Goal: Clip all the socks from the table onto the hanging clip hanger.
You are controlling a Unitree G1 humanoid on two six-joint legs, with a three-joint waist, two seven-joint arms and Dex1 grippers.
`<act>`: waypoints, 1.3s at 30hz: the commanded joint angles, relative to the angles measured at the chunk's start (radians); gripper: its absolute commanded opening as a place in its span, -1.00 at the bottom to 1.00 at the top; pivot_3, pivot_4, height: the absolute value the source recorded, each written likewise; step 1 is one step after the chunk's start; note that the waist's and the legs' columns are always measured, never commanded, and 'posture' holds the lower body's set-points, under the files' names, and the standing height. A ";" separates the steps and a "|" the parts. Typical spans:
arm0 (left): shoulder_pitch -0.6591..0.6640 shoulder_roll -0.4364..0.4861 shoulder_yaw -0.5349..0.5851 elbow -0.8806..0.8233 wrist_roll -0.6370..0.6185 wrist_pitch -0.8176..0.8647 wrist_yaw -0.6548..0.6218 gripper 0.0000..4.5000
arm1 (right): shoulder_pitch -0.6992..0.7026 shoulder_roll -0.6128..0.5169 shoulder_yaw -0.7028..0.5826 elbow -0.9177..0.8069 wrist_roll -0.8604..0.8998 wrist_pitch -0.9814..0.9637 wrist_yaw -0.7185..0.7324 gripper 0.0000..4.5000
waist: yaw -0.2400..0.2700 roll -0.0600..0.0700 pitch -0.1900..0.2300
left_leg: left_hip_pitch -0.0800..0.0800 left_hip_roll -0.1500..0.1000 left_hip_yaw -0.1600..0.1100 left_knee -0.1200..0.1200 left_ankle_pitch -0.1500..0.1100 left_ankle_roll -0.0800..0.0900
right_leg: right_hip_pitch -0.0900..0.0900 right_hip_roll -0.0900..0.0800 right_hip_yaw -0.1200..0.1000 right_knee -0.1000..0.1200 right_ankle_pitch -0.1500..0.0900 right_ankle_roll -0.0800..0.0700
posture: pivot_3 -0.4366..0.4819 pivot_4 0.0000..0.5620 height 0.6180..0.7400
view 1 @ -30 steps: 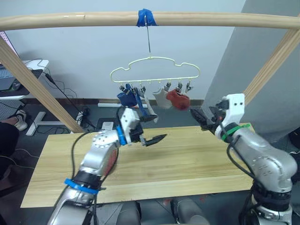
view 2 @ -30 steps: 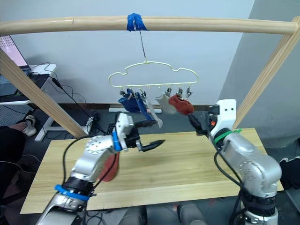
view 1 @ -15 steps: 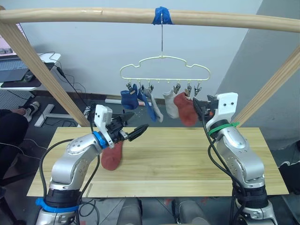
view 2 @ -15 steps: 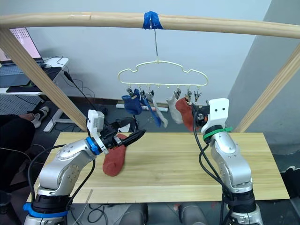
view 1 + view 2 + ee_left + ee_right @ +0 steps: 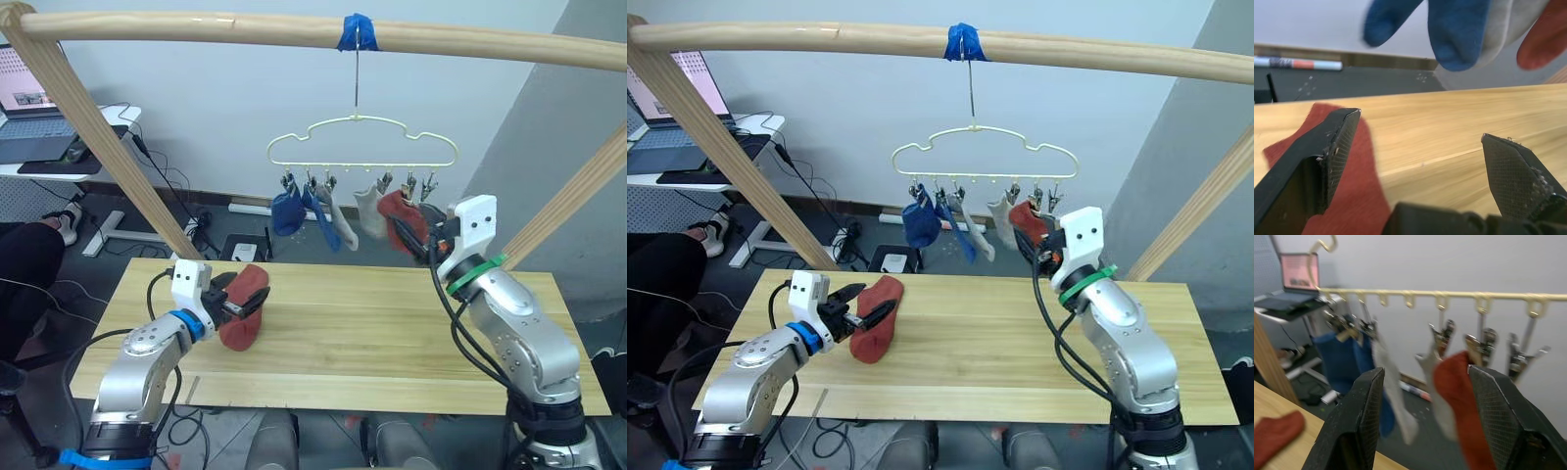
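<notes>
One rust-red sock (image 5: 878, 329) left on the table (image 5: 999, 372), lying near the left end. My left gripper (image 5: 865, 311) is above it, fingers spread wide, one finger over the sock's cuff edge, nothing pinched yet. I read this as lining up for the pick, still well above the wood.

My right gripper (image 5: 1422, 428) is up by the clip hanger (image 5: 362, 145), jaws spread, empty, pointing at the bottom bar from just below the right-end clips. Probably moving in to work a clip at the hung red sock before the last sock comes up. Judgement only.

On the hanger: two blue socks (image 5: 289, 212) on the left clips, two grey socks (image 5: 369, 211) in the middle, one red sock (image 5: 404, 217) on the right, just beside my right gripper. One clip (image 5: 1520, 357) at the right end looks free in the right wrist view. So five of six hung, by my count.

Hanger hook goes up to a pole (image 5: 294, 31) with blue tape (image 5: 358, 31); slanted wooden legs on both sides.

Table is light plank wood, visible grain, otherwise bare. Room: pale wall behind, dark floor with cables, a desk with a laptop (image 5: 700, 98) far left, a person's leg at the left edge.
</notes>
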 commanded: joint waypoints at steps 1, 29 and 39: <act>-0.004 0.008 -0.023 -0.141 -0.063 -0.052 -0.112 1.00 | -0.042 0.015 -0.017 0.033 -0.056 -0.048 -0.041 0.27 | -0.001 0.000 0.000 | 0.000 0.000 0.000 0.000 0.000 0.000 | 0.000 0.000 0.000 0.000 0.000 0.000 | 0.03 -0.42 1.00; -0.139 0.019 -0.025 -0.329 -0.211 -0.091 -0.218 1.00 | -0.190 0.261 -0.016 0.285 -0.315 -0.224 -0.319 0.27 | 0.000 0.000 0.000 | 0.000 0.000 0.000 -0.001 0.000 0.000 | 0.000 0.000 0.000 0.001 0.001 -0.001 | 0.09 -0.39 1.00; -0.141 0.014 -0.029 -0.313 -0.207 -0.093 -0.208 1.00 | -0.243 0.281 -0.029 0.386 -0.326 -0.270 -0.342 0.27 | 0.000 0.000 0.000 | 0.000 0.000 0.000 -0.001 0.000 0.000 | 0.000 0.000 -0.001 0.001 0.001 -0.001 | 0.10 -0.40 1.00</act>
